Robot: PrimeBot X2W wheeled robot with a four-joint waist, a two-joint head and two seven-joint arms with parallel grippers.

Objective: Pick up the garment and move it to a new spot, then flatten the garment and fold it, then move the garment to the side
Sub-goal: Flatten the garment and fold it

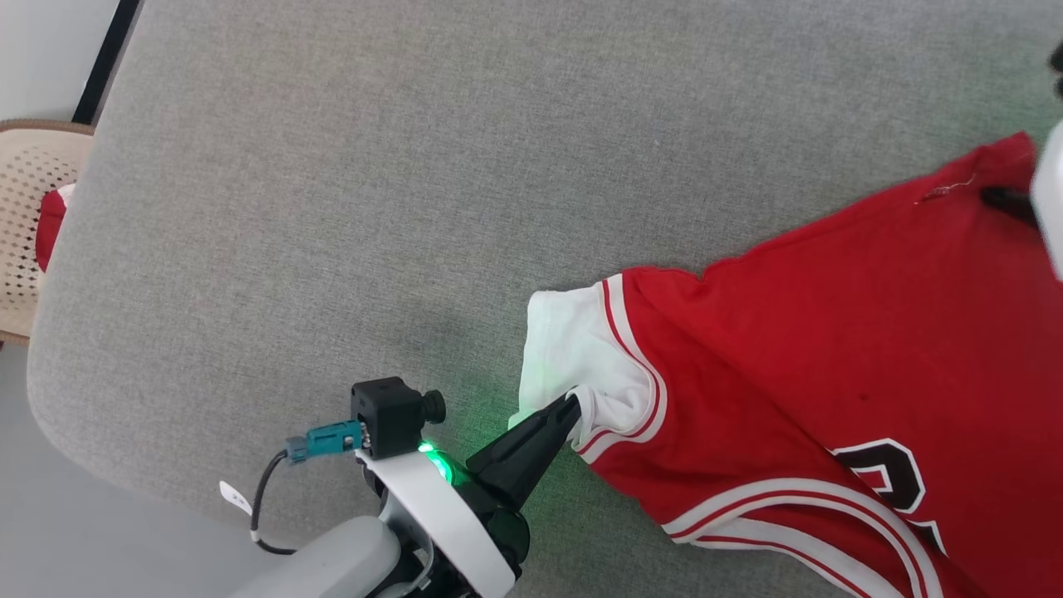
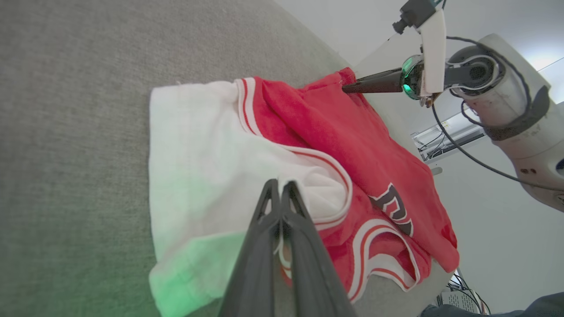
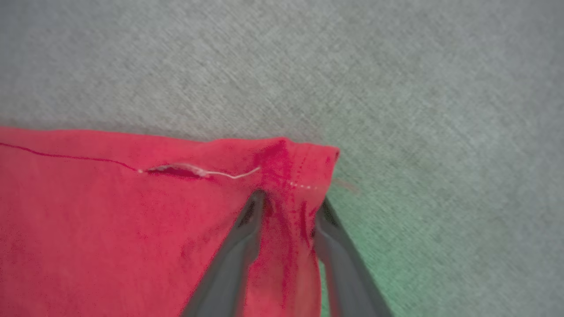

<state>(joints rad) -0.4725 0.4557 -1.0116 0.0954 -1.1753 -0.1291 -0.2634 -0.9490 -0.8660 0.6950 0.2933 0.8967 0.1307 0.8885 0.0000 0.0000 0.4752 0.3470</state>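
The left gripper (image 1: 571, 405), clamped tight, pinches the white sleeve of the garment (image 1: 789, 349).
Left of the garment, a beige basket (image 1: 25, 191) holds red cloth (image 1: 48, 228); the right gripper (image 3: 291, 198) straddles its red hem, grip unclear.

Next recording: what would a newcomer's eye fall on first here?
The red garment, sprawled over the right of the grey surface. The left gripper, bottom centre in the head view, pinches its white sleeve; the right gripper straddles a bunched red hem corner.

The garment (image 1: 830, 349) is cut off at right
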